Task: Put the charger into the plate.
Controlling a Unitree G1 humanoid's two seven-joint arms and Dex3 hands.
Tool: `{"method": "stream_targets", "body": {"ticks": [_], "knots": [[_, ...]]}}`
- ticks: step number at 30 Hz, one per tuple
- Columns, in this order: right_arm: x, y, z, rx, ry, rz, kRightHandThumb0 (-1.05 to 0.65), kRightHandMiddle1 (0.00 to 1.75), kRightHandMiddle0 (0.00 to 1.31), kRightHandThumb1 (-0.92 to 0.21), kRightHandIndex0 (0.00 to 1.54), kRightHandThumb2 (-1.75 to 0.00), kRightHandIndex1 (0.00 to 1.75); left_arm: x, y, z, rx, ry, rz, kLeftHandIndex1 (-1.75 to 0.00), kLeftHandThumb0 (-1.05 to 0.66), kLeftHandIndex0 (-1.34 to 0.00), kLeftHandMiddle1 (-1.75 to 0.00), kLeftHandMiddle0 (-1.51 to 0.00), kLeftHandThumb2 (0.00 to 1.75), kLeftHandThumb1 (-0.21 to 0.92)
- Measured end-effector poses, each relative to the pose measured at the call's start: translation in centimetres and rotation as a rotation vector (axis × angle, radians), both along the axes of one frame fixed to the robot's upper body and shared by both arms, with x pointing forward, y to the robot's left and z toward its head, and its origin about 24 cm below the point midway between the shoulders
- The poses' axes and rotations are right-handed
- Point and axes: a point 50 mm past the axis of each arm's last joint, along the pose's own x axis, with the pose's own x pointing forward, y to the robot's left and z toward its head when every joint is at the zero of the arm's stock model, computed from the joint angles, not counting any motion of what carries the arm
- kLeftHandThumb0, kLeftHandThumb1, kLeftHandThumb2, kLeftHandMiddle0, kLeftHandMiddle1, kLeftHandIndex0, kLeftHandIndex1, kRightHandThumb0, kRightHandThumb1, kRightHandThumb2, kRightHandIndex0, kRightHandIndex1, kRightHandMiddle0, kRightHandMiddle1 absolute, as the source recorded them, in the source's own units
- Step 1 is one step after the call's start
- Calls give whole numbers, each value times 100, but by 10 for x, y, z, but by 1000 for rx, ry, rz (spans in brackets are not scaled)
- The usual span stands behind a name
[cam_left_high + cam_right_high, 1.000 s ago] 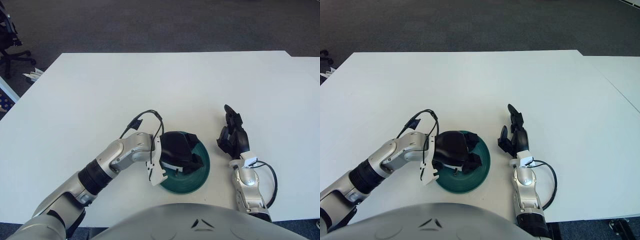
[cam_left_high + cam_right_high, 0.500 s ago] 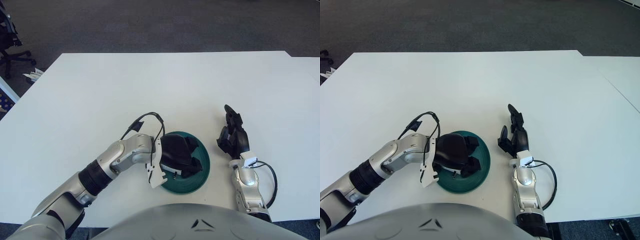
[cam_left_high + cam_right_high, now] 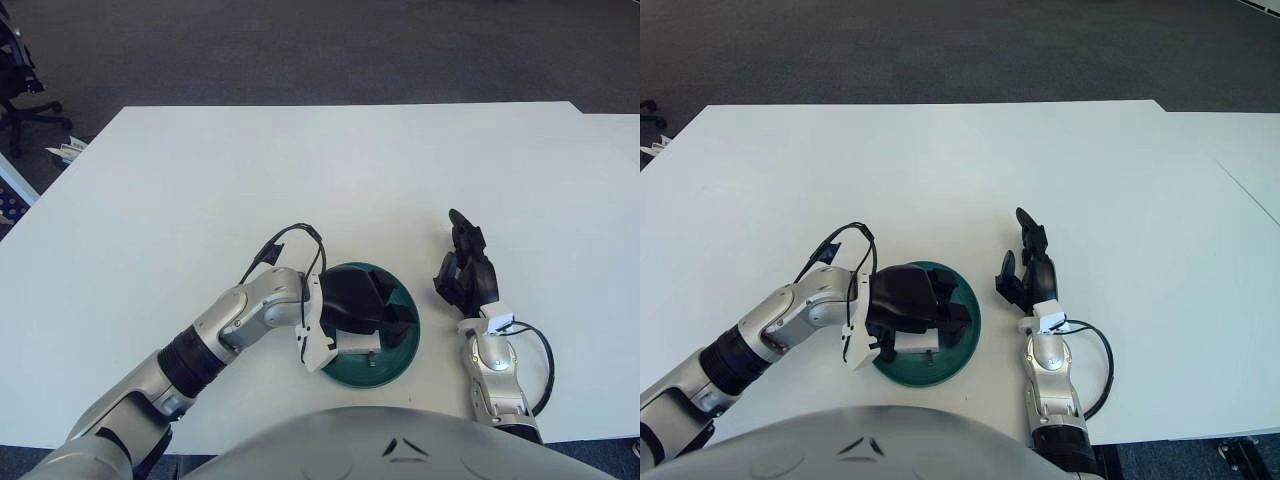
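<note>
A dark green plate [image 3: 396,367] sits on the white table near its front edge. My left hand [image 3: 392,314] hovers over the plate with its fingers spread toward the right, holding nothing. The white charger [image 3: 356,343] lies inside the plate just under the palm's near side; it also shows in the right eye view [image 3: 914,343]. Much of the plate's bottom is hidden by the hand. My right hand [image 3: 465,268] rests on the table to the right of the plate, fingers relaxed and empty.
The white table [image 3: 330,170] stretches far beyond the plate. A black office chair [image 3: 18,75] stands on the floor past the table's far left corner. A second table edge [image 3: 620,125] adjoins at the far right.
My left hand's fingers have uncurled over the plate. The white charger, hidden in the hand before, now lies in the plate. The right hand has not moved.
</note>
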Motion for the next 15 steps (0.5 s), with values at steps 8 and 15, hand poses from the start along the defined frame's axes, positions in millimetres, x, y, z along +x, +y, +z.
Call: {"method": "stream_targets", "body": {"ticks": [8,15], "knots": [[10,3,0,5,-3,9,-82,43,0,-92,16,-97,2,5,2,7,-81,46,24,-48,-105,0,-10,-25,90,92],[14,4,-1,17,-1,9,-77,43,0,-92,21,-94,4,19,20,22,-193,96,86,-32,-105,0,-2,-11,83,92]]}}
